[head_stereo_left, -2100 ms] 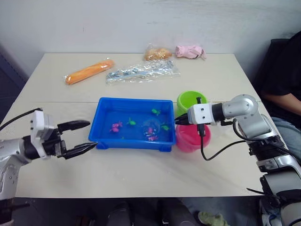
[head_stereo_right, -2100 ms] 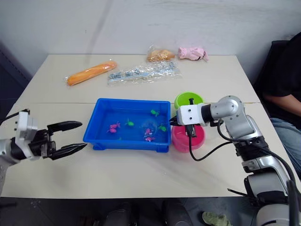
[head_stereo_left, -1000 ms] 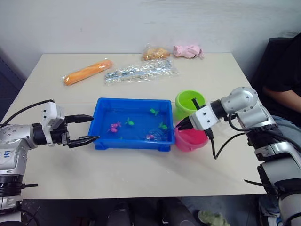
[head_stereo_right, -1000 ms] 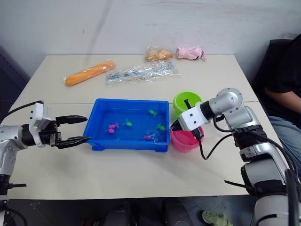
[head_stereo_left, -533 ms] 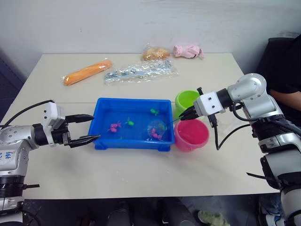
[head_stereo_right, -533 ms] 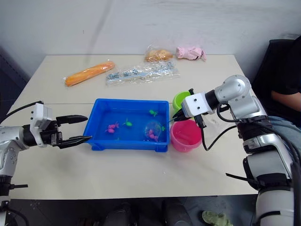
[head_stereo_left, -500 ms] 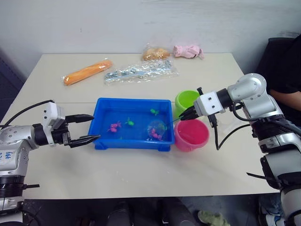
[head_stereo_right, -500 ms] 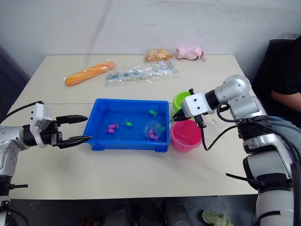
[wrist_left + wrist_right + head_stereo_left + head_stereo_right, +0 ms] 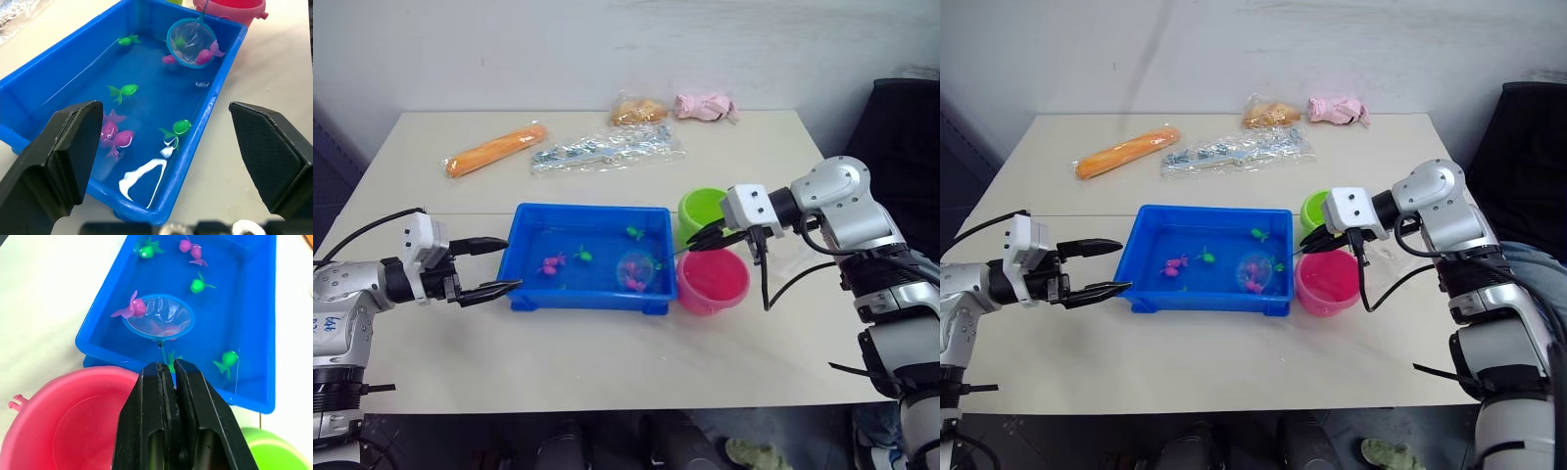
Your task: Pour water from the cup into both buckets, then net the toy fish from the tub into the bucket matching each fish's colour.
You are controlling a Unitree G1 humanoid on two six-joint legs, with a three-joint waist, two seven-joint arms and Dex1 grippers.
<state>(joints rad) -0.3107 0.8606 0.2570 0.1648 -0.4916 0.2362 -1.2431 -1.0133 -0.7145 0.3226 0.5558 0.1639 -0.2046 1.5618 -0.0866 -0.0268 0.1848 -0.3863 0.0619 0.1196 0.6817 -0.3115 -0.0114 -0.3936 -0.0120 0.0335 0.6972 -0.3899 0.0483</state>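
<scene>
**A:** Net (image 9: 159, 320) first: where is it, and what has hold of it?

**B:** Its blue hoop sits low in the tub (image 9: 524, 289), at the end nearest the pink bucket (image 9: 712, 281). The right pincer (image 9: 703, 238) is pressed together on the thin blue handle, above the pink bucket's rim. A pink fish (image 9: 132, 307) lies against the hoop's rim; whether it is inside the mesh or just outside, I cannot tell.

**A:** How will it handle?

**B:** By my judgement, very light, with a thin handle that may flex and twist between the fingers. The mesh is soft and will drag a little in water. The fish look like slick, hard plastic and could slide off the rim, so a level hoop on the lift seems wise. Holding far back on the handle gives reach but less control of the tilt.

**A:** And the other arm?

**B:** The left pincer (image 9: 480, 266) is spread wide and holds nothing, hovering just beside the tub's far short end over the table (image 9: 607, 362).

**A:** What else is in the water?

**B:** A green fish (image 9: 123, 90) near the middle, more green and pink ones scattered about. The green bucket (image 9: 705, 208) stands behind the pink one, both just beside the tub.
</scene>
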